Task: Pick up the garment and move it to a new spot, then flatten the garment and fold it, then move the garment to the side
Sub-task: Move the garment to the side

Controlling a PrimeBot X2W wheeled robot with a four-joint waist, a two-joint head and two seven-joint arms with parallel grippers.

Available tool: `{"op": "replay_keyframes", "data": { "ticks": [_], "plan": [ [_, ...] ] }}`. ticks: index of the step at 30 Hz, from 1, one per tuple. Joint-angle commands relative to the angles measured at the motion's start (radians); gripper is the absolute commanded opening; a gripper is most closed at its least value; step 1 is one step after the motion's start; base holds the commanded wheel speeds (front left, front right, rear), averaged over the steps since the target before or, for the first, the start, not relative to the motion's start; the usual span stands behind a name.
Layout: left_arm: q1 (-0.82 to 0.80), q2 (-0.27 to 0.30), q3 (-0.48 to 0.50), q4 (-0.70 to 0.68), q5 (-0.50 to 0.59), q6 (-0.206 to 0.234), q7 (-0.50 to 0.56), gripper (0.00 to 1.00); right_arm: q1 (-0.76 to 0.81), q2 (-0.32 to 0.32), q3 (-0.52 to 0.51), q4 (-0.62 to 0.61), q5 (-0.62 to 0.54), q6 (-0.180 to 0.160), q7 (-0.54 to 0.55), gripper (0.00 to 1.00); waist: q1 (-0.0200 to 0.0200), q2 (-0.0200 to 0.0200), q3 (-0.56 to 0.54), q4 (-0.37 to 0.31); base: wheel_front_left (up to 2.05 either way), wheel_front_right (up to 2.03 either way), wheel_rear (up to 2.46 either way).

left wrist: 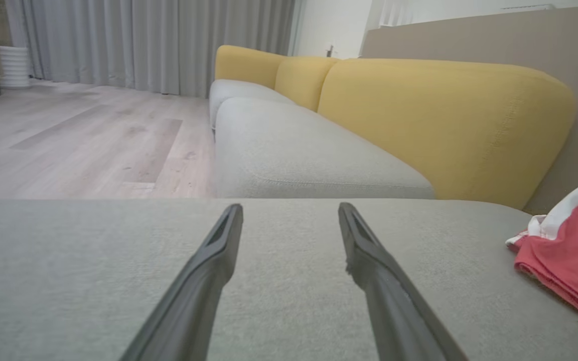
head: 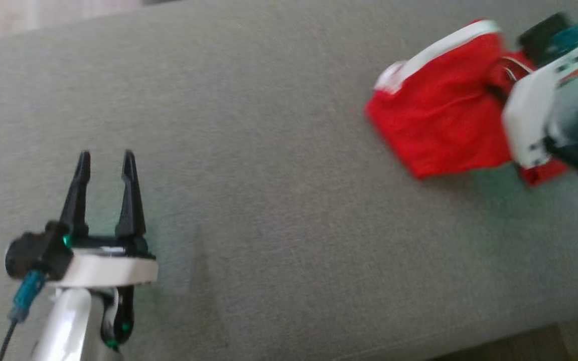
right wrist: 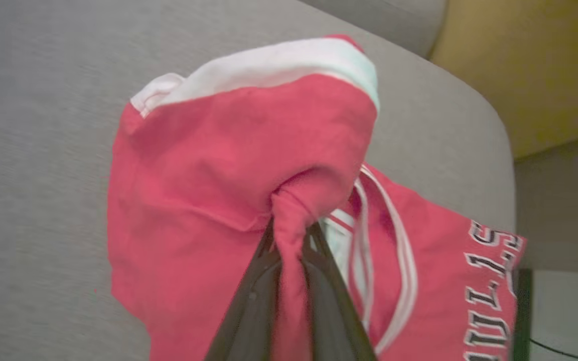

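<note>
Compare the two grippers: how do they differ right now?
The left gripper is open and empty; the right gripper is shut on a pinch of the red garment. The left hangs over bare grey cushion, apart from the garment; the right is against the garment. Both have two long dark fingers.

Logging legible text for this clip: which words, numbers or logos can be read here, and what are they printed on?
"ULLS": white letters with dark outlines, running sideways on the red garment in the right wrist view. Anything before them is cut off at the picture's bottom edge.
Nothing else is legible. In the head view the garment is too blurred to show any lettering.
</note>
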Motion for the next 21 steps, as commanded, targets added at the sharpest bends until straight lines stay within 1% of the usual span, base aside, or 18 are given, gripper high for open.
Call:
{"op": "replay_keyframes", "data": {
  "ticks": [1,5,10,12,14,18,19,20,21],
  "plan": [
    [-0.05,0.024,0.028,-0.04,0.0,-0.001,-0.006,1.0,-0.03,-0.04,0.006,-0.019,0.004,0.007,-0.006,0.0,0.0,0.0,0.053,-0.047,0.0,0.0,0.0],
    [-0.087,0.033,0.013,-0.054,0.007,-0.007,0.009,1.0,-0.082,-0.12,0.012,0.034,-0.008,0.007,-0.031,0.0,0.0,0.0,0.1,-0.074,0.0,0.0,0.0],
    [-0.135,0.053,0.004,-0.067,0.012,-0.015,0.03,1.0,-0.127,-0.209,0.01,0.116,-0.056,0.007,-0.087,0.0,0.0,0.0,0.161,-0.078,0.0,0.0,0.0],
    [-0.147,0.06,0.0,-0.075,0.015,-0.017,0.036,1.0,-0.139,-0.223,-0.008,0.157,-0.076,0.007,-0.112,0.0,0.0,0.0,0.182,-0.077,0.0,0.0,0.0],
    [-0.154,0.067,-0.002,-0.082,0.018,-0.017,0.043,1.0,-0.145,-0.222,-0.026,0.197,-0.093,0.007,-0.138,0.0,0.0,0.0,0.202,-0.076,0.0,0.0,0.0],
    [-0.165,0.083,-0.001,-0.093,0.021,-0.017,0.054,1.0,-0.154,-0.186,-0.089,0.269,-0.144,0.007,-0.2,0.0,0.0,0.0,0.232,-0.075,0.0,0.0,0.0],
    [-0.168,0.086,-0.001,-0.095,0.022,-0.016,0.056,1.0,-0.155,-0.175,-0.104,0.284,-0.16,0.007,-0.216,0.29,0.0,0.0,0.237,-0.074,0.0,0.0,0.0],
    [-0.169,0.089,-0.001,-0.097,0.022,-0.016,0.058,1.0,-0.156,-0.164,-0.117,0.297,-0.175,0.007,-0.233,0.47,0.0,0.0,0.241,-0.074,0.0,0.0,0.0],
    [-0.171,0.09,-0.002,-0.098,0.022,-0.015,0.058,1.0,-0.158,-0.153,-0.131,0.315,-0.187,0.007,-0.246,1.0,0.0,0.0,0.242,-0.074,0.0,0.0,0.0]
  ]
}}
